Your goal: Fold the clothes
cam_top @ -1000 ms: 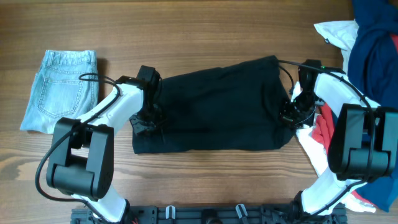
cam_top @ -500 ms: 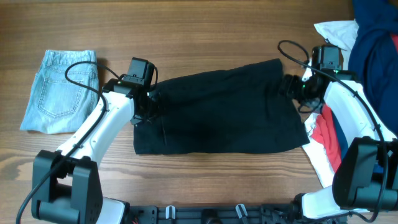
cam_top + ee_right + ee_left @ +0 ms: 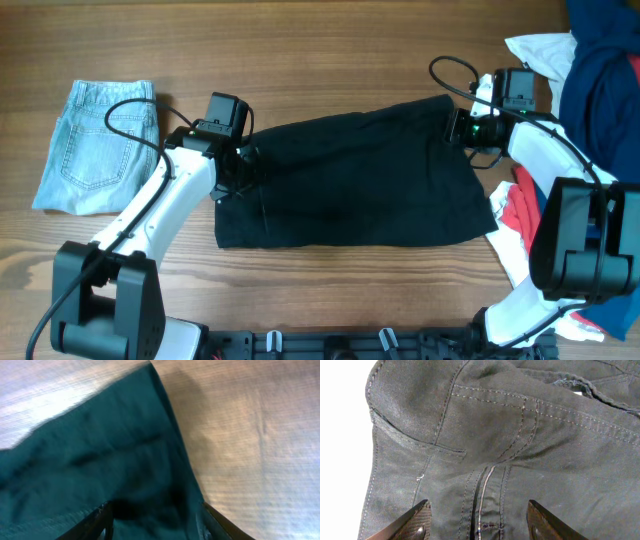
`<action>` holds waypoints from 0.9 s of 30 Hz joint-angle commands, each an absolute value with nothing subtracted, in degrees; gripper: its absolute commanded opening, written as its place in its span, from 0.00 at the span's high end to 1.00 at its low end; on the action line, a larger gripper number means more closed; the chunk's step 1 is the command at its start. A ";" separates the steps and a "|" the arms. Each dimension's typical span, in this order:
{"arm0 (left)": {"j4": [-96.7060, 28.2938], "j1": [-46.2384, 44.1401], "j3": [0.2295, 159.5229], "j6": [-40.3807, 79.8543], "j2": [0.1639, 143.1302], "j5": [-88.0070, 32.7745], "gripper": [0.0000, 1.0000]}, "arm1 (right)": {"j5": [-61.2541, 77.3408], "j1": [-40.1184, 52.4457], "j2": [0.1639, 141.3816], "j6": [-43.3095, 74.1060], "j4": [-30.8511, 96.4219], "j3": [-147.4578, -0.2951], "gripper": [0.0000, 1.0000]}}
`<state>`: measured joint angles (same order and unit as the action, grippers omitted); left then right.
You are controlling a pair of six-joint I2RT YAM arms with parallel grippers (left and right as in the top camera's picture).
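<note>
The clothes, a plain black shorts-like garment [image 3: 350,180], lie spread flat in the middle of the table. My left gripper [image 3: 250,168] hangs over their left edge. In the left wrist view it stands open [image 3: 480,525] above the stitched seams and pocket of the clothes [image 3: 485,435], holding nothing. My right gripper [image 3: 458,130] is at the far right corner of the garment. The right wrist view is blurred. It shows that gripper [image 3: 157,522] with its fingers apart and the dark fabric [image 3: 100,460] lying between and below them, bare table wood to the right.
Folded light blue jeans [image 3: 95,145] lie at the left of the table. A heap of white, navy and red garments [image 3: 590,80] fills the right side, with a red piece [image 3: 525,205] close to the black garment's right edge.
Both grippers have opened. The right one moved from the garment's right edge up to its far right corner. The left one shifted a little farther back. The garment now lies wider and flatter.
</note>
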<state>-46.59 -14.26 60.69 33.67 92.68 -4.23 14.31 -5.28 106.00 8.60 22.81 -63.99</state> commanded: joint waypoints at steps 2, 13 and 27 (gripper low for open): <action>-46.48 -14.37 60.53 33.21 92.25 -4.49 0.39 | 17.72 -5.19 106.96 7.66 18.52 -64.16 0.46; -46.48 -14.37 60.53 33.23 92.25 -4.49 0.39 | 18.94 -5.19 110.85 7.70 17.08 -64.14 0.45; -46.48 -14.37 60.53 33.23 92.25 -4.49 0.39 | 17.98 -5.32 100.31 11.38 20.16 -65.80 0.96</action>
